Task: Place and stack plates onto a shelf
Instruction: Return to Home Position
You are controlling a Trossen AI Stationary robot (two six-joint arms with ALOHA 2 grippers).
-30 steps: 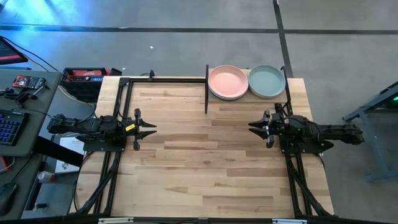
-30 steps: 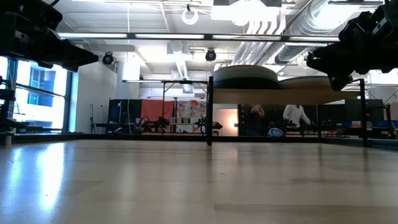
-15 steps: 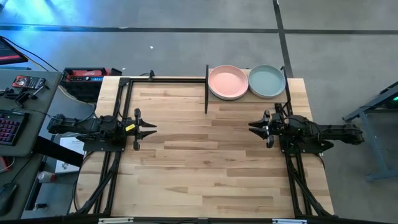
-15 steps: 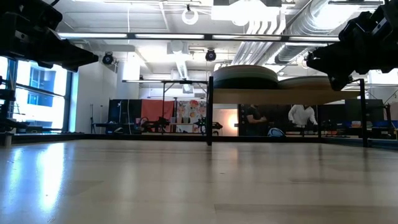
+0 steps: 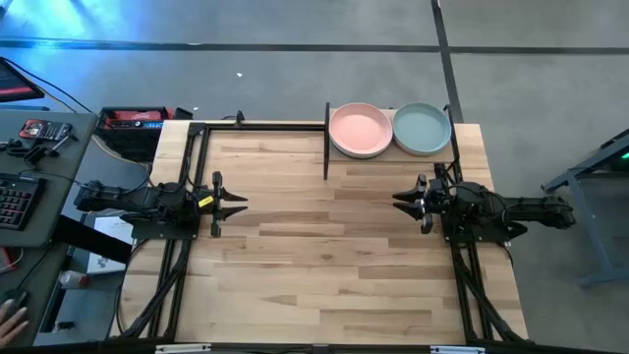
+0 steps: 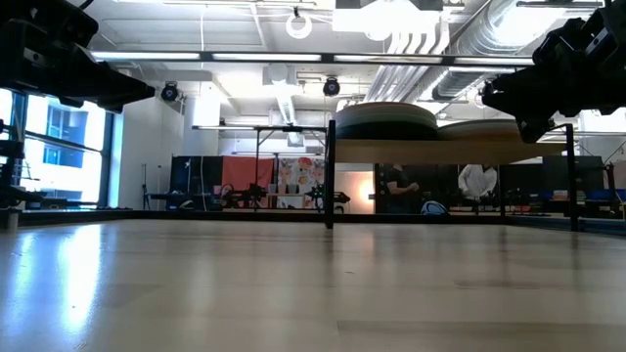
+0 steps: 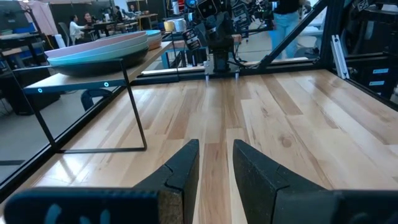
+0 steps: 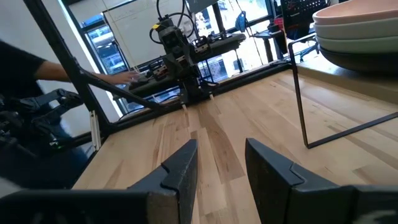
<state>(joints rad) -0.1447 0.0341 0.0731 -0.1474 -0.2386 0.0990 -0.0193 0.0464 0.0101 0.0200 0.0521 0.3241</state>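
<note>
Two stacks of plates stand side by side on the shelf (image 5: 391, 154) at the table's far right. A salmon pink plate (image 5: 360, 129) tops the left stack and a dusty blue plate (image 5: 423, 128) tops the right one. In the low view the stacks (image 6: 386, 119) rest on the shelf board (image 6: 440, 151); the left wrist view shows the stacked plates (image 7: 102, 51), the right wrist view the pink-topped stack (image 8: 357, 28). My left gripper (image 5: 240, 204) hovers open over the table's left side. My right gripper (image 5: 400, 203) hovers open at the right, just near of the shelf.
The shelf's thin black posts (image 5: 326, 141) stand between the table's middle and the plates. Black frame rails (image 5: 190, 177) run along the left and far edges. A desk with a keyboard (image 5: 14, 202) sits off the left side, where a person's hand (image 5: 8, 317) shows. Bare wood (image 5: 324, 246) lies between the grippers.
</note>
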